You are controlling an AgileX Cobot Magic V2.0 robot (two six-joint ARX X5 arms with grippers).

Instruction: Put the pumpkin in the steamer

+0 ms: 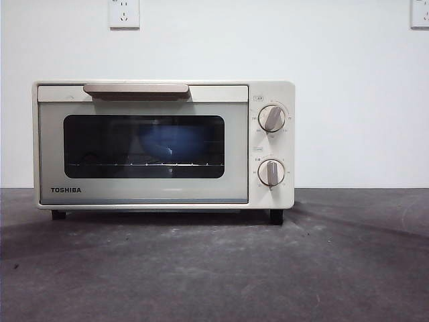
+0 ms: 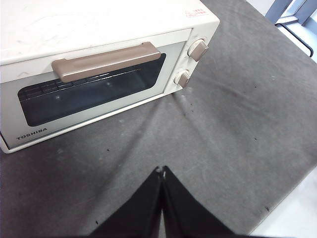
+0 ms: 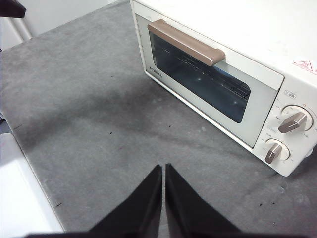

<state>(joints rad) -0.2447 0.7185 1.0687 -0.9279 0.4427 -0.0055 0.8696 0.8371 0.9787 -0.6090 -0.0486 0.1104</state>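
The cream-white TOSHIBA steamer (image 1: 164,144) stands on the dark table with its glass door closed. Through the glass I see a blue bowl (image 1: 169,143) on the rack inside. The pumpkin is not visible in any view. The steamer also shows in the left wrist view (image 2: 99,59) and the right wrist view (image 3: 223,74), door shut, beige handle up top. My left gripper (image 2: 162,171) is shut and empty above the table in front of the steamer. My right gripper (image 3: 163,168) is shut and empty, also above the table in front of it.
The grey table (image 1: 214,268) stretches in front of the steamer. Two knobs (image 1: 271,119) sit on the steamer's right side. The table's edge shows in the left wrist view (image 2: 292,208) and the right wrist view (image 3: 25,188).
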